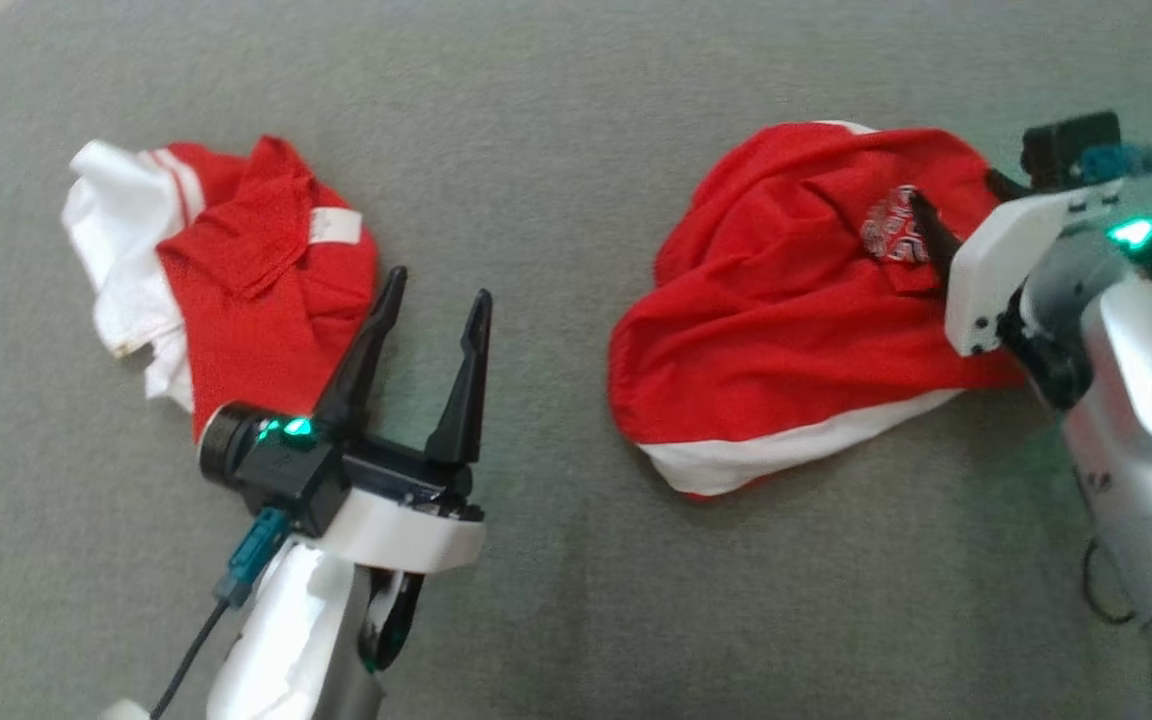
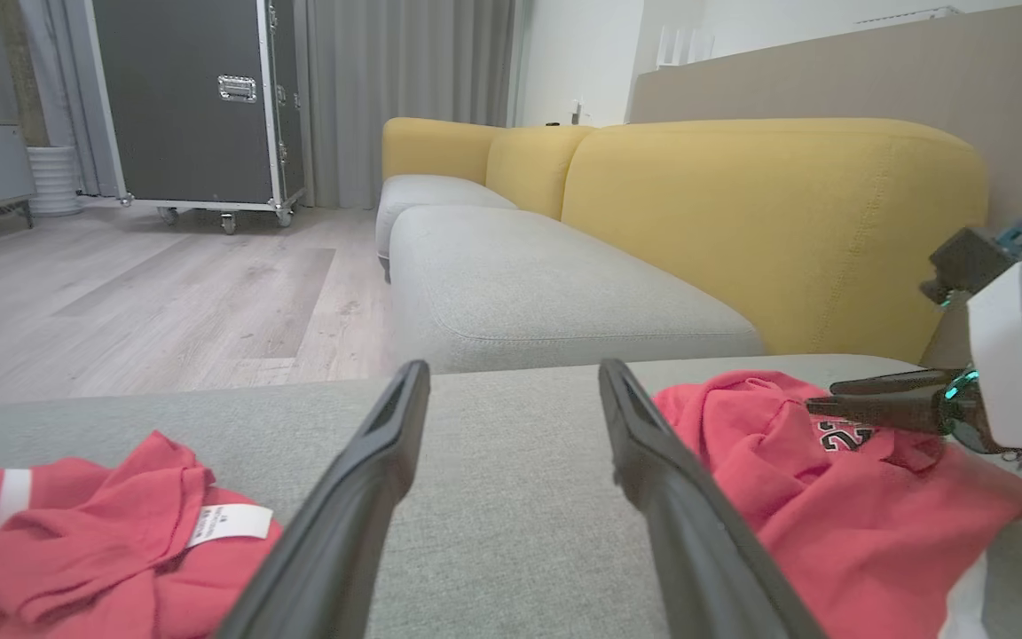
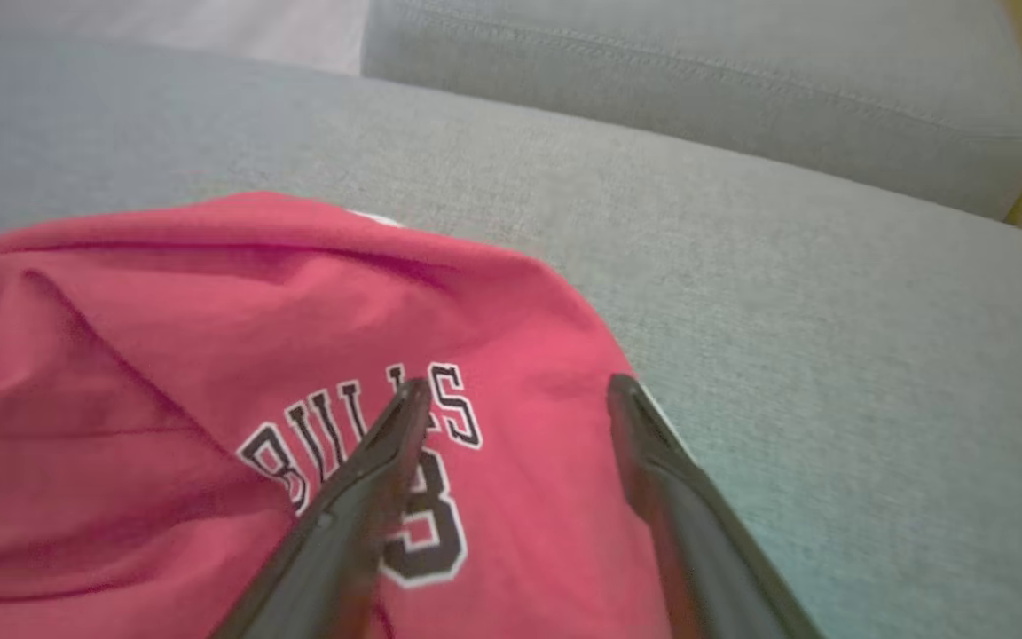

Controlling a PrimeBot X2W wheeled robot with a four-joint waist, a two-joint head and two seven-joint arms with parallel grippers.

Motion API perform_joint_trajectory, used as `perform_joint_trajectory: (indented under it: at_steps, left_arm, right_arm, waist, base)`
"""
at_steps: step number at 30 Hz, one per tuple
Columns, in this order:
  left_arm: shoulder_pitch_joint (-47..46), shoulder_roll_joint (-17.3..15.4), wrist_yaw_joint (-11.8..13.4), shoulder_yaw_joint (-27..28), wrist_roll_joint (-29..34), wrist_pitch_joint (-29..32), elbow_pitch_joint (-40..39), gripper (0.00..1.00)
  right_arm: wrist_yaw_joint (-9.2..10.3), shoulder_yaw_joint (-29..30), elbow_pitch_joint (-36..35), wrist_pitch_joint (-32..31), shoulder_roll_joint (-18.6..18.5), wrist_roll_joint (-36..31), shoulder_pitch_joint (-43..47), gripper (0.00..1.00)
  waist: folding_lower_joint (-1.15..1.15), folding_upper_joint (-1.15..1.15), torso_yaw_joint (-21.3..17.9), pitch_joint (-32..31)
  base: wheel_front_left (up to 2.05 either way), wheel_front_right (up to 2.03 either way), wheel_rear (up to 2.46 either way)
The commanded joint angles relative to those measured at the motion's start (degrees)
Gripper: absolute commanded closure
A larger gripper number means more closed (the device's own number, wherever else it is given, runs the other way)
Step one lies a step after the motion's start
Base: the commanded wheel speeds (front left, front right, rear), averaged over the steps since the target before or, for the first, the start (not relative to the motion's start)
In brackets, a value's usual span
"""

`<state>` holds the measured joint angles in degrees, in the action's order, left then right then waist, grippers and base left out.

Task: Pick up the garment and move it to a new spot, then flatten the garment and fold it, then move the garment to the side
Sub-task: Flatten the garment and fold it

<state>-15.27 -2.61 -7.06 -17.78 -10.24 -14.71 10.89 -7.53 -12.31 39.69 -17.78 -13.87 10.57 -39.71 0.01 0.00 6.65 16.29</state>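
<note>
The red Bulls jersey is seen lying crumpled on the grey seat cushion, on the right side of the scene. The right gripper is held over its far right end, with the two fingers spread wide apart and nothing pinched between them. One finger is laid across the black-and-white lettering, and the other is placed at the jersey's right edge, where red cloth meets cushion. Whether the tips press into the cloth cannot be told.

The jersey's long axis is run slantwise, from the near left to the far right. A white band is shown along its near edge, and the printed chest is turned upward at the far right end.

The left gripper is held over bare cushion, well apart from the jersey, its fingers also spread and empty. It is set just beside a second red and white garment, which is bunched at the left with a white label showing.
</note>
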Motion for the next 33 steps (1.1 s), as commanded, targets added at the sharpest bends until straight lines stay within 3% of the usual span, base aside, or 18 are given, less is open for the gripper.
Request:
perform_joint_trajectory:
  at_steps: [1,10,11,12,20,32,33]
  left_arm:
    - [-2.5,-0.3,0.2,1.0,-0.5,-0.3,-1.7,0.00]
    - [-4.2,-0.3,1.5,-1.6,-2.3,-0.3,-1.8,0.00]
    - [-4.2,-0.3,1.6,-1.7,-2.4,-0.3,-1.8,0.00]
    - [-4.2,-0.3,1.7,-1.8,-2.5,-0.3,-1.8,0.00]
    - [-4.5,-0.3,2.0,-2.0,-2.6,-0.3,-1.9,0.00]
    - [-4.3,-0.3,2.3,-2.3,-3.6,-0.3,-2.5,0.00]
    - [-4.3,-0.3,2.4,-2.3,-3.6,-0.3,-2.5,0.00]
  right_arm:
    - [0.04,-2.2,-0.4,-1.3,-1.2,1.3,-2.8,0.00]
    - [0.04,-17.1,7.7,-9.3,-8.8,10.2,-8.1,0.00]
    - [0.04,-18.3,8.0,-9.6,-9.5,11.3,-8.4,0.16]
    - [0.04,-19.5,8.1,-9.4,-10.1,12.0,-8.8,1.00]
    - [0.04,-20.7,11.2,3.4,-12.8,12.3,-15.8,1.00]
    - [0.04,-11.5,25.5,23.9,-13.0,-0.4,-28.0,1.00]
    - [0.04,-11.0,26.6,24.8,-12.8,-1.9,-28.5,0.71]
  waist:
    - [-0.01,0.00,1.9,1.3]
    - [-0.01,0.00,6.6,2.9]
    - [-0.01,0.00,6.9,3.0]
    - [-0.01,0.00,7.0,3.0]
    - [-0.01,0.00,7.5,3.4]
    - [-0.01,0.00,9.3,3.2]
    - [-0.01,0.00,9.4,3.1]
  base:
    - [0.00,0.00,0.00]
    - [0.00,0.00,0.00]
    - [0.00,0.00,0.00]
    - [0.00,0.00,0.00]
    - [0.00,0.00,0.00]
    - [0.00,0.00,0.00]
    - [0.00,0.00,0.00]
